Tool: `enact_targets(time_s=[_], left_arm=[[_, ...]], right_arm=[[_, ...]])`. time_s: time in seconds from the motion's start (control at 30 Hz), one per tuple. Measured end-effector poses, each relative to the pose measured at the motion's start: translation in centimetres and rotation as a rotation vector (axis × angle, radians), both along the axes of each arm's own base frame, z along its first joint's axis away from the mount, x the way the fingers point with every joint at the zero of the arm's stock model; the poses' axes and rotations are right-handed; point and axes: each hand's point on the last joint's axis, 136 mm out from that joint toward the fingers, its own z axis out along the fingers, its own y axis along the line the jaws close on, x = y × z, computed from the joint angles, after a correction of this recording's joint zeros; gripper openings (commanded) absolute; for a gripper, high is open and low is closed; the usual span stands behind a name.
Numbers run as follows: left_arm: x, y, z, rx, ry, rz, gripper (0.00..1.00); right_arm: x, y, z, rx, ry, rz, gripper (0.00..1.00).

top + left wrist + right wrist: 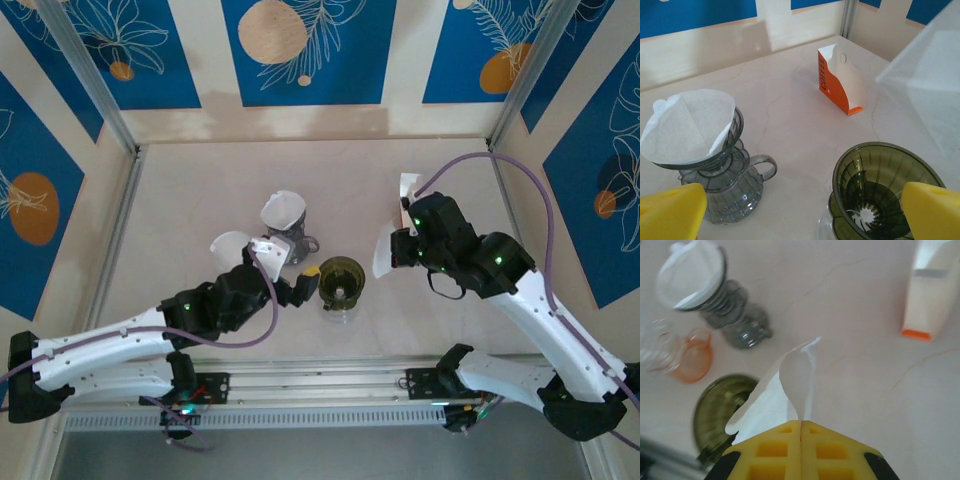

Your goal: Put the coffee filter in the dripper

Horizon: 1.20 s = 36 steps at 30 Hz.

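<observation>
Right gripper point(801, 432) pinching coffee filter point(795, 375) tight, holding it aloft just right of green dripper point(342, 283), apparently lining up drop-in. Left gripper point(306, 286) hovering just left of dripper, jaws wide, empty, likely for steadying.

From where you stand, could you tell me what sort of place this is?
Probably a robot test cell staged as a pour-over coffee station: blue floral wall panels, a green dripper and a filter-lined grey dripper, an orange filter box.

Colours and patterns
A white filter point(797, 375), olive-green ribbed dripper point(860, 172), orange-and-white box point(827, 80) and blue leaf-patterned panels point(350, 50) are seen.
</observation>
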Motion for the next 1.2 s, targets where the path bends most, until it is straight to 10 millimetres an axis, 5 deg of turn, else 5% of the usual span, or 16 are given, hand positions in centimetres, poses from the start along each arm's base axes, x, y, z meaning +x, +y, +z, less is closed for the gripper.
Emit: enact_targets(time_s=[0.2, 0.43, 1.2], left_arm=[[0.0, 0.0, 0.2, -0.009, 0.002, 0.002, 1.0], [0.0, -0.2, 0.7, -0.02, 0.0, -0.005, 1.0], [-0.2, -1.7, 0.9, -0.042, 0.07, -0.088, 1.0]], right_arm=[[-2.5, 1.6, 1.1, 0.076, 0.112, 0.085, 0.0], [-3.7, 4.3, 0.2, 0.079, 0.312, 0.168, 0.0], [-0.2, 5.9, -5.2, -0.009, 0.593, 0.087, 0.0]])
